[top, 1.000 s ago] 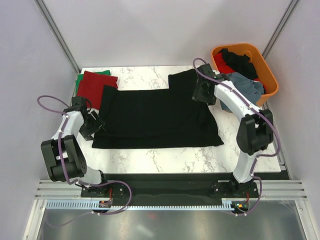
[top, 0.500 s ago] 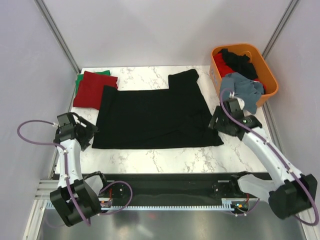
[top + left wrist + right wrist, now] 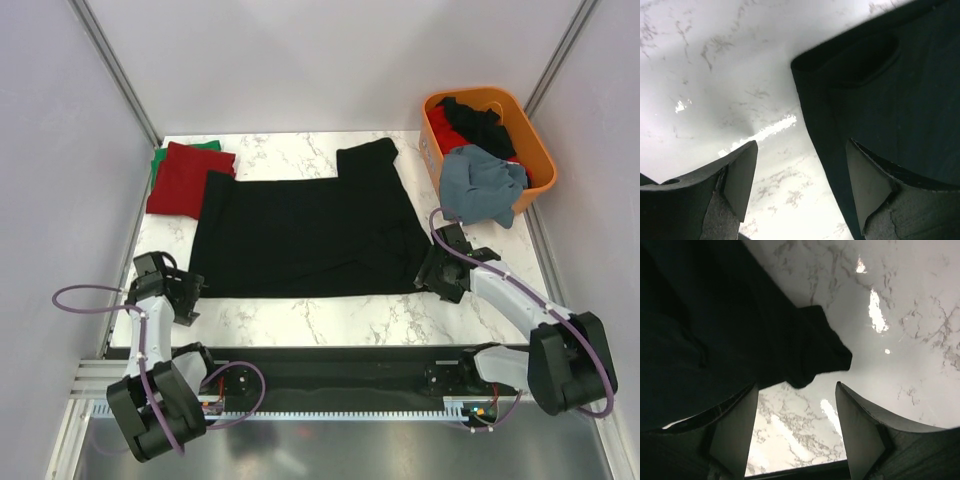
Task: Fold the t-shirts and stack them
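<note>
Looking down from above: a white marbled worktop (image 3: 330,320) with a black t-shirt (image 3: 310,235) spread flat across its middle, one sleeve pointing to the far side.

My left claw (image 3: 190,295) is low at the shirt's near left corner. In my left wrist view this claw (image 3: 800,175) has its fingers wide apart and grips nothing. The shirt's left edge runs down between the fingers. The right-hand finger (image 3: 870,185) is in front of the dark cloth, and I cannot tell whether it touches. The other finger is over bare marble.

My right claw (image 3: 432,275) is low at the shirt's near right corner. Seen from my right wrist, it (image 3: 796,425) is also spread open and grips nothing. The corner of the cloth is bunched into a small lump just beyond the fingertips.

At the far left corner a folded dark red t-shirt (image 3: 185,178) lies on a green t-shirt (image 3: 158,165), with only the green edge showing.

At the far right stands an orange basket (image 3: 535,150). A grey-blue t-shirt (image 3: 482,185) hangs over its near rim onto the worktop. Black cloth (image 3: 480,120) and red cloth (image 3: 445,128) lie inside.
</note>
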Controlling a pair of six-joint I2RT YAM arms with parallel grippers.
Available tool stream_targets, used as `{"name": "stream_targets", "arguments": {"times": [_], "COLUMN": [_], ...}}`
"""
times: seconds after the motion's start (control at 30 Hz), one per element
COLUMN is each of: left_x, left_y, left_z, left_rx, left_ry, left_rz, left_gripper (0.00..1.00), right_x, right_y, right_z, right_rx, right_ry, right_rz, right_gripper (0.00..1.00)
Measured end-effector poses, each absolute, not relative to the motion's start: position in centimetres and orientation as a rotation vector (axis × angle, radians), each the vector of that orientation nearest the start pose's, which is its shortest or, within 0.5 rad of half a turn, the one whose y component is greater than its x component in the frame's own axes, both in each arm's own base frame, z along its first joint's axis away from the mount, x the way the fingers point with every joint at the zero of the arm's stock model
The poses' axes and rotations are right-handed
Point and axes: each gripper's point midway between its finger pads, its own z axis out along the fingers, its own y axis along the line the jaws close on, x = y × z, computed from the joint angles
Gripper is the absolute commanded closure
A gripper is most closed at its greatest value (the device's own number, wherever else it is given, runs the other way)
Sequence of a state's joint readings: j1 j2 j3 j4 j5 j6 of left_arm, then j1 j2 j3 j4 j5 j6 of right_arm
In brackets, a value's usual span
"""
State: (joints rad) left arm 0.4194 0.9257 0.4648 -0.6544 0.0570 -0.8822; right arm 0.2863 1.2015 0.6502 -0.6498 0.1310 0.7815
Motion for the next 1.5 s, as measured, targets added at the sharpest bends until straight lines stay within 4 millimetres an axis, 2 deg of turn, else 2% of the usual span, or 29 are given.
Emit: {"name": "stream_targets", "arguments": {"times": [0.17,0.37,0.53,0.67,0.8,0.9,1.1,1.2,1.4,1.5], "left_x": [19.5,21.4,22.3,22.7,22.6,22.1,20.7,20.3,20.0,20.3], "left_y": [4.8,6.0,7.0,7.4,7.4,7.1,6.5,6.3,6.2,6.4], "left_z": [2.2,2.2,2.0,1.7,1.8,2.0,2.6,2.2,1.6,1.6], "left_rx": [-1.675,-1.668,-1.653,-1.656,-1.651,-1.644,-1.635,-1.649,-1.668,-1.668], "left_ry": [2.141,2.066,2.018,1.995,1.991,1.984,1.971,1.992,2.015,2.016], "left_rz": [-0.166,-0.161,-0.141,-0.125,-0.125,-0.132,-0.137,-0.131,-0.119,-0.115], "left_gripper": [0.26,0.39,0.56,0.69,0.63,0.62,0.65,0.69,0.71,0.76], "right_x": [22.2,23.1,23.9,24.7,25.3,25.6,25.8,25.9,26.4,26.8], "right_y": [6.3,6.3,6.2,6.3,6.4,6.5,6.6,6.6,6.9,7.2], "right_z": [1.8,1.6,1.6,1.6,1.5,1.6,1.6,1.6,1.5,1.5], "right_rx": [0.762,0.741,0.727,0.716,0.710,0.706,0.705,0.704,0.707,0.701], "right_ry": [2.682,2.661,2.644,2.627,2.612,2.605,2.600,2.598,2.586,2.578], "right_rz": [0.076,0.081,0.084,0.095,0.105,0.112,0.124,0.127,0.166,0.196], "right_gripper": [0.34,0.40,0.46,0.60,0.66,0.70,0.72,0.74,0.84,0.91]}}
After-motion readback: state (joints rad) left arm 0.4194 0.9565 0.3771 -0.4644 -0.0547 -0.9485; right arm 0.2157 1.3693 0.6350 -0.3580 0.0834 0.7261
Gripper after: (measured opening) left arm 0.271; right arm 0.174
